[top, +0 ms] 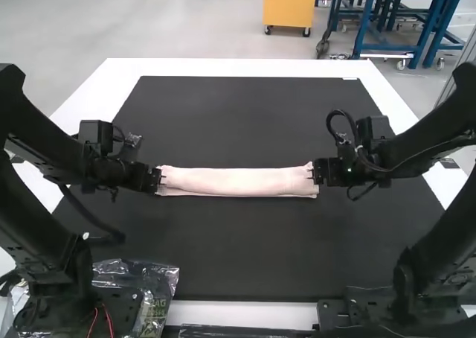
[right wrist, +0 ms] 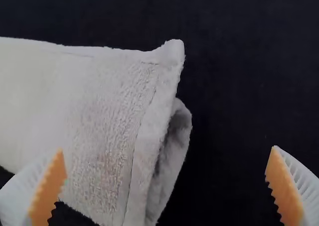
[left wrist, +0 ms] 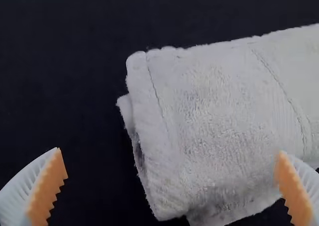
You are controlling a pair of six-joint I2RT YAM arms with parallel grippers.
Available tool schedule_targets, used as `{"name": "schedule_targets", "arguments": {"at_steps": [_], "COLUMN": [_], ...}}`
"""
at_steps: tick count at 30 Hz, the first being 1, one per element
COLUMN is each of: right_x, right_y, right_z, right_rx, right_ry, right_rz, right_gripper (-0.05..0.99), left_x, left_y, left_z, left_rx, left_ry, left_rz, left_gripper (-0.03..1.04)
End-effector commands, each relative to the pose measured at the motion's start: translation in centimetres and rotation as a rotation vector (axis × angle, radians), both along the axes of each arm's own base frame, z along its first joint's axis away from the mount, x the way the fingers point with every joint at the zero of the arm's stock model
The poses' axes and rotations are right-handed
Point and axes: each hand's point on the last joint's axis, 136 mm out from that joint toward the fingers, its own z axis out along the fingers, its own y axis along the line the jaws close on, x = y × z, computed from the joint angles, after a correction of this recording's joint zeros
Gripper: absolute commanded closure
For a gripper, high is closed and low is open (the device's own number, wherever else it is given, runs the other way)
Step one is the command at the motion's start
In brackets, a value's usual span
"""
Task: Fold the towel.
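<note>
The pale pink towel (top: 236, 182) lies folded into a long narrow strip across the middle of the dark mat. At its left end is my left gripper (top: 158, 180); at its right end, my right gripper (top: 317, 173). In the left wrist view the layered towel end (left wrist: 214, 121) lies between the wide-apart fingers of the left gripper (left wrist: 172, 186). The right wrist view has the right gripper (right wrist: 167, 186) open too, around the other towel end (right wrist: 109, 121), where a loose lower layer peeks out from under the top one.
The black mat (top: 238, 256) covers most of the white table (top: 238, 68). A clear plastic bag (top: 158, 286) lies at the near left, by the left arm's base.
</note>
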Motion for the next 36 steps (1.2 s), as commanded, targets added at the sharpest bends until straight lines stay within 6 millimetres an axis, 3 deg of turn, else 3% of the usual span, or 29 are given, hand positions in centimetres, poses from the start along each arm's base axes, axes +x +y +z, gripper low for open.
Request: {"name": "schedule_targets", "arguments": {"at_steps": [1, 7, 18, 19, 20, 21, 22, 23, 24, 27, 32, 34, 36], "right_x": [1.5, 1.3, 1.1, 1.0, 0.6, 0.3, 0.0, -0.1, -0.1, 0.0, 2.7, 2.8, 2.8], "right_y": [0.3, 1.8, 2.8, 2.9, 3.2, 3.6, 3.9, 3.9, 3.7, 0.3, -8.6, -10.8, -11.8], "right_z": [1.3, 0.5, -2.4, -2.9, -3.3, -3.6, -3.9, -4.0, -4.0, -3.7, 0.9, 2.5, 3.9], "right_rx": [0.014, 0.012, 0.003, 0.001, 0.009, 0.029, 0.054, 0.059, 0.058, 0.024, -0.005, -0.007, -0.016], "right_ry": [-0.036, -0.016, 0.035, 0.048, 0.064, 0.081, 0.102, 0.11, 0.113, 0.119, 0.007, -0.008, -0.026], "right_rz": [-0.011, 0.025, 0.045, 0.048, 0.059, 0.078, 0.089, 0.091, 0.085, 0.031, -0.159, -0.185, -0.187], "right_gripper": [0.02, 0.02, 0.05, 0.13, 0.3, 0.53, 0.83, 0.95, 0.96, 0.96, 0.96, 0.96, 0.96], "left_x": [2.2, 3.8, 3.7, 3.7, 3.7, 3.8, 3.8, 3.8, 3.8, 3.9, 4.2, 4.3, 4.4], "left_y": [0.9, 1.0, 1.0, 1.0, 0.9, 0.9, 0.9, 0.9, 0.9, 0.9, 1.0, 1.0, 1.0], "left_z": [4.0, 6.9, 6.9, 6.9, 6.9, 7.0, 7.0, 7.1, 7.1, 7.3, 7.6, 7.7, 8.0], "left_rx": [-0.021, -0.059, -0.065, -0.066, -0.068, -0.071, -0.071, -0.071, -0.071, -0.071, -0.07, -0.07, -0.071], "left_ry": [-0.118, -0.174, -0.167, -0.166, -0.164, -0.165, -0.165, -0.168, -0.17, -0.176, -0.183, -0.188, -0.194], "left_rz": [0.056, 0.08, 0.078, 0.079, 0.079, 0.079, 0.079, 0.079, 0.079, 0.079, 0.078, 0.078, 0.079], "left_gripper": [0.04, 0.04, 0.04, 0.04, 0.04, 0.04, 0.04, 0.04, 0.04, 0.04, 0.04, 0.04, 0.04]}}
